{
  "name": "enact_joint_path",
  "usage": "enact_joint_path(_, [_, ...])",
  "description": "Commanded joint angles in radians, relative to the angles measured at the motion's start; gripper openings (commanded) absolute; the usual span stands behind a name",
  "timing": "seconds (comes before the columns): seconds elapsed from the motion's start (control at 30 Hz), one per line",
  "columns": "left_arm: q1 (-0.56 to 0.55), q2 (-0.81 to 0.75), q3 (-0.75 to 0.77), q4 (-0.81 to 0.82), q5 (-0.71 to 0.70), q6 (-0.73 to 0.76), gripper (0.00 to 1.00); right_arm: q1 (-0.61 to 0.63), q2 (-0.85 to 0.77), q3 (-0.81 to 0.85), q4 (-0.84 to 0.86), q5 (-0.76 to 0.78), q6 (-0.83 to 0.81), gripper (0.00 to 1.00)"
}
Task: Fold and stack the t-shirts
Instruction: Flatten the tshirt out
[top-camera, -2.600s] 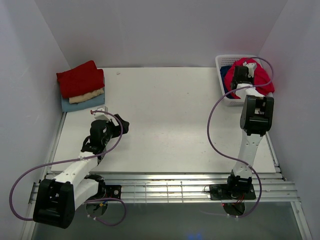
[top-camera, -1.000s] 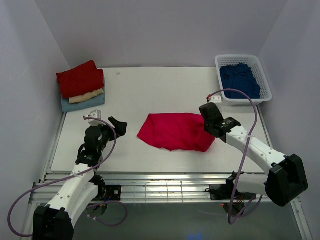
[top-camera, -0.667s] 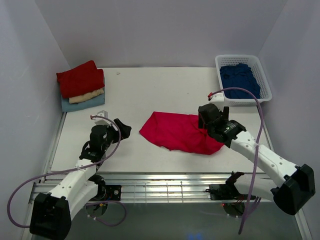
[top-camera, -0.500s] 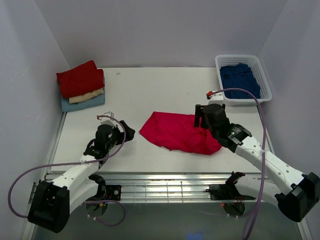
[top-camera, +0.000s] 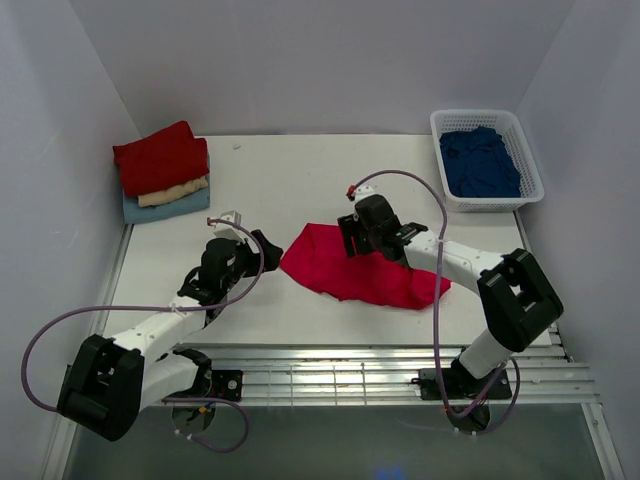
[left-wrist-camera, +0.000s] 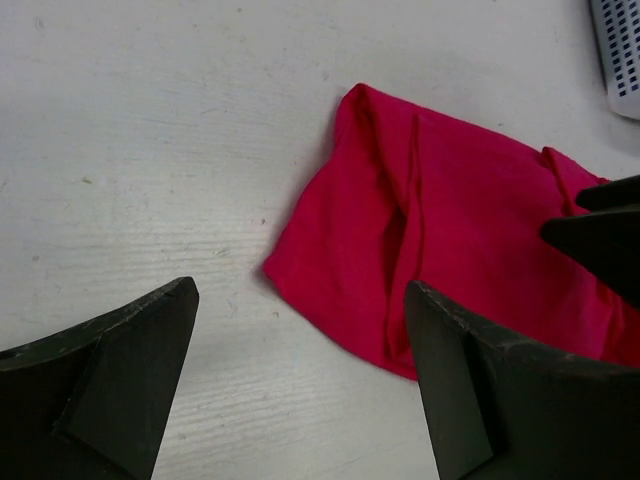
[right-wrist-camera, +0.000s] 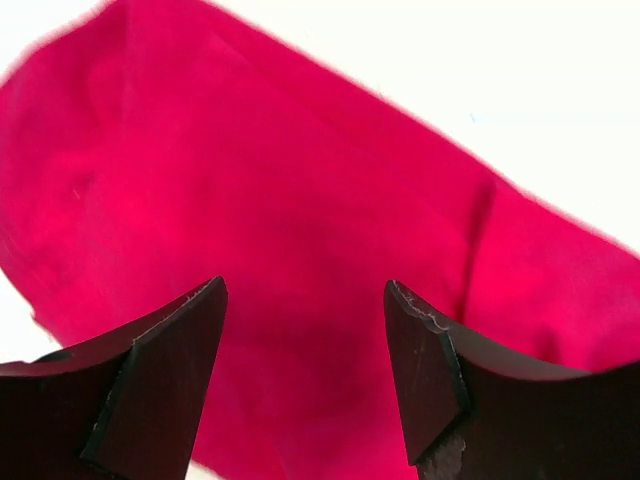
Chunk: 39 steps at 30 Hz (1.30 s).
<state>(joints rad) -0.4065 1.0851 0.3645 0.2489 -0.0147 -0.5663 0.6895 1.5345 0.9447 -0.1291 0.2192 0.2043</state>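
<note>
Status: one crimson t-shirt (top-camera: 340, 275) lies on the white table (top-camera: 300, 180), slightly right of centre and nearer the front edge than the back. It is not flat. The left wrist view shows lengthwise ridges and a doubled-over left corner, and its outline is irregular. No fold has been made in it.

Left gripper (left-wrist-camera: 300, 295): jaws wide apart, holding nothing, low over the table and facing the shirt's left corner from just beside it.

Right gripper (right-wrist-camera: 302, 295): jaws apart, holding nothing, poised over the shirt's upper middle. Red cloth fills its wrist view. Whether the tips touch the cloth cannot be told.

Assessment: the step in hand looks like spreading the shirt before folding. The next move probably calls for the right gripper alone to close on the cloth and lift it. The left corner is the readiest hold. The right gripper would likely need to shift toward an outer edge, since mid-panel cloth gives little control.

Room: there is open table behind the shirt and to its left, enough for spreading. The front table edge is near, so pulling toward the arms risks overhang.

The folded stack (top-camera: 160, 170) sits at the back left corner, well apart. A navy shirt (top-camera: 480, 160) waits in the white basket (top-camera: 490, 203) at the back right.
</note>
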Motion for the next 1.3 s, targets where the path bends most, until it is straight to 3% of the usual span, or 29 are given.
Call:
enact_joint_path(0.0, [-0.009, -0.021, 0.053, 0.047, 0.013, 0.023, 0.94, 0.004, 0.071, 0.126, 0.118, -0.063, -0.057, 0.70])
enact_joint_path(0.43, [-0.011, -0.044, -0.006, 0.047, 0.005, 0.036, 0.94, 0.007, 0.410, 0.350, 0.158, -0.195, -0.078, 0.63])
enact_joint_path(0.6, [-0.011, -0.048, -0.012, 0.047, 0.001, 0.042, 0.94, 0.010, 0.466, 0.379, 0.155, -0.198, -0.078, 0.57])
enact_joint_path(0.7, [-0.011, -0.047, -0.013, 0.047, -0.001, 0.046, 0.94, 0.011, 0.473, 0.376, 0.154, -0.198, -0.077, 0.52])
enact_joint_path(0.93, [-0.011, -0.047, -0.022, 0.047, 0.010, 0.034, 0.94, 0.021, 0.452, 0.364, 0.148, -0.130, -0.092, 0.16])
enact_joint_path(1.03, [-0.011, -0.047, -0.027, 0.049, 0.013, 0.029, 0.94, 0.025, 0.428, 0.361, 0.148, -0.107, -0.101, 0.08])
enact_joint_path(1.17, [-0.011, -0.059, -0.033, 0.049, 0.013, 0.022, 0.94, 0.027, 0.369, 0.364, 0.109, -0.051, -0.111, 0.08])
enact_joint_path(1.27, [-0.012, -0.068, -0.021, 0.053, 0.047, 0.022, 0.94, 0.031, 0.220, 0.335, 0.042, 0.053, -0.118, 0.08])
